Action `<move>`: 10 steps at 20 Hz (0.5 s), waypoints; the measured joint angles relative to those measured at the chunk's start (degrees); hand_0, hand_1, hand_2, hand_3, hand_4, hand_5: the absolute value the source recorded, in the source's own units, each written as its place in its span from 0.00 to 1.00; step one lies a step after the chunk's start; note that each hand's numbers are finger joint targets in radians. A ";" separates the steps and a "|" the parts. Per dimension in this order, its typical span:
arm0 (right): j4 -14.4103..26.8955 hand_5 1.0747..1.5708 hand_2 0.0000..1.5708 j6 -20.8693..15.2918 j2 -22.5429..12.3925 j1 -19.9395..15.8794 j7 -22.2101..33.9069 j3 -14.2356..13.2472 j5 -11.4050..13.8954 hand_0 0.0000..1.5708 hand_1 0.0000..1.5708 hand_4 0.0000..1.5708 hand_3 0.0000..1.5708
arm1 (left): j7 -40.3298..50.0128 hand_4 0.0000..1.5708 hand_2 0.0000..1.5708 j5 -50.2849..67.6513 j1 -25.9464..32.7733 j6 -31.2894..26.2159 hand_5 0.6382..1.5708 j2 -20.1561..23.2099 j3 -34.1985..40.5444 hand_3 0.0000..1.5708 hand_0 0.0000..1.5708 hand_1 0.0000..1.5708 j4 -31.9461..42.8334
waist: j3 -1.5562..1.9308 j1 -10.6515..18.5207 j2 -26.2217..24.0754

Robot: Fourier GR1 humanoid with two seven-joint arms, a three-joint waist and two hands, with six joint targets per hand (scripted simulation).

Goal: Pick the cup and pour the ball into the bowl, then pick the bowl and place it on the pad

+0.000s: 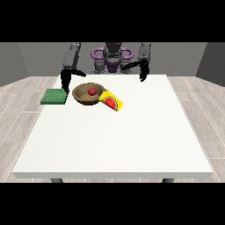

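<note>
Nearest, cup (110, 101) is lying tipped on the table (114, 140), touching bowl (88, 94); ball (92, 91) is sitting inside. Pad (54, 96) is lying just view-left. The hand at the view's left (66, 82) is hanging nearer, grasping nothing; fingers unreadable. The hand at the view's right (143, 75) likewise.

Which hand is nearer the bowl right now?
The robot's right hand, the hand at the view's left, hangs just beside the bowl, by the green pad. The hand at the view's right is farther off, behind it.
</note>
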 measured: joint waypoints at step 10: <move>12.35 0.98 0.00 -1.95 -0.45 -5.47 -5.99 -0.85 0.12 0.00 0.00 0.12 0.00 | -3.34 0.00 0.00 5.91 3.29 -10.00 0.99 5.90 5.35 0.00 0.00 0.00 -4.31 | 0.23 0.65 0.90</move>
